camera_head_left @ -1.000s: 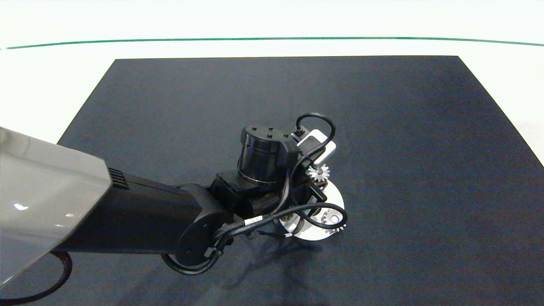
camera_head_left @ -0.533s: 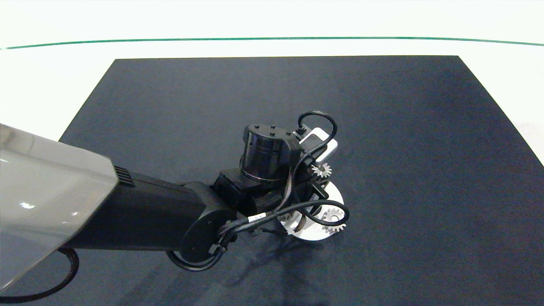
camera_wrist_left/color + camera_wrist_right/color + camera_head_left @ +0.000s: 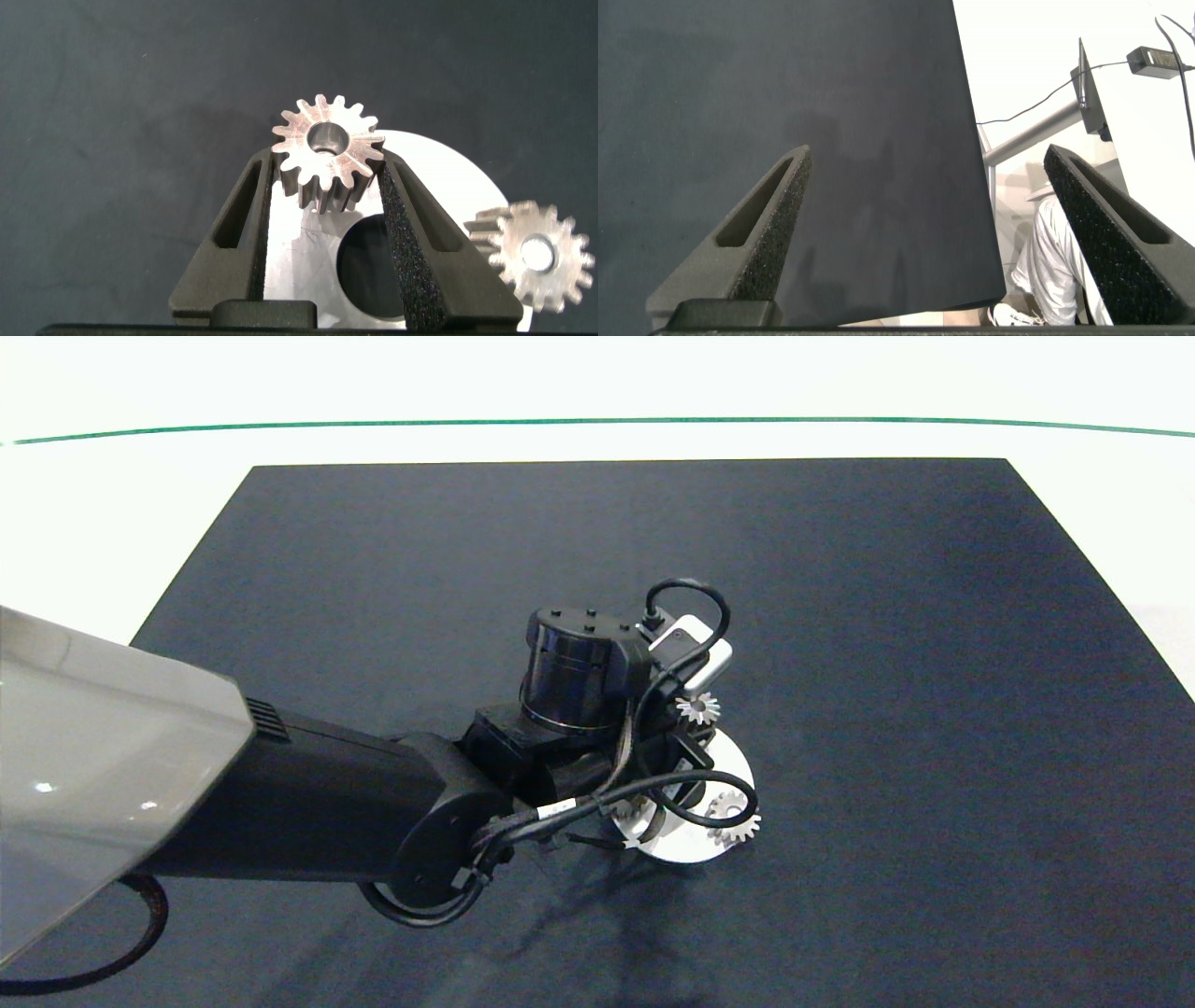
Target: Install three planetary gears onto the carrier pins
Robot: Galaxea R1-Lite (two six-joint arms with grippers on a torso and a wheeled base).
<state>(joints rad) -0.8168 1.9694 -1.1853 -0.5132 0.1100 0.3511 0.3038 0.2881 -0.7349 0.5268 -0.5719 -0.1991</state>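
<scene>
My left gripper (image 3: 327, 175) is shut on a small silver planetary gear (image 3: 327, 154), held flat by its toothed sides between the two fingers. That gear (image 3: 698, 708) hangs over the far rim of the white carrier disc (image 3: 686, 845). A second gear (image 3: 534, 254) sits on the disc (image 3: 439, 201) with a carrier pin filling its centre hole. In the head view this gear (image 3: 731, 817) is at the disc's right rim. The other carrier pins are hidden by my wrist and the held gear. My right gripper (image 3: 934, 187) is open, with nothing between its fingers, above the mat's edge.
The disc lies on a large dark mat (image 3: 840, 616) on a white table. My left arm and its cables (image 3: 653, 784) cover the disc's left half. Past the mat's edge in the right wrist view are a person in white clothing (image 3: 1055, 261) and a metal stand (image 3: 1036, 135).
The left wrist drifted slightly right, then back left, keeping the held gear over the disc's far rim. The gear on the disc has not moved.
</scene>
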